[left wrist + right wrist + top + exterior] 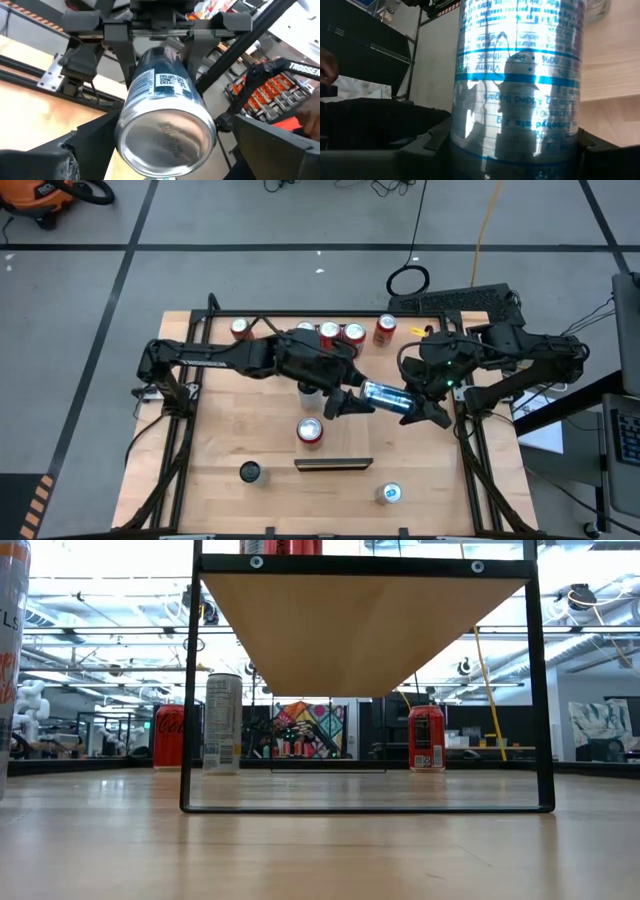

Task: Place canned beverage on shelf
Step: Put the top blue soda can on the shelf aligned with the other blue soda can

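Note:
A silver-and-blue can (pixel 385 395) lies level in the air between my two grippers, above the tabletop. My right gripper (pixel 418 406) is shut on it. My left gripper (pixel 347 402) is open. Its fingers (pixel 55 155) stand on either side of the can's bottom end (pixel 165 135), and I see no touch. The shelf (pixel 334 464) stands from the table's middle to its back. The low view shows its pale board (pixel 360 630) from below, in a black frame. A red can (pixel 310 430) stands on it. My right gripper pinches the can's side walls (pixel 457 150) between its two fingers, at the can's top end. The fingers come slanting down from the table's right onto the can. The can sticks out toward my left gripper, level and lifted clear, its domed bottom facing left.
Several red cans (pixel 340 333) stand in a row along the table's far edge. A pale can (pixel 310 392) stands under my left arm. A dark can (pixel 249 472) and a white can (pixel 390 494) stand near the front edge.

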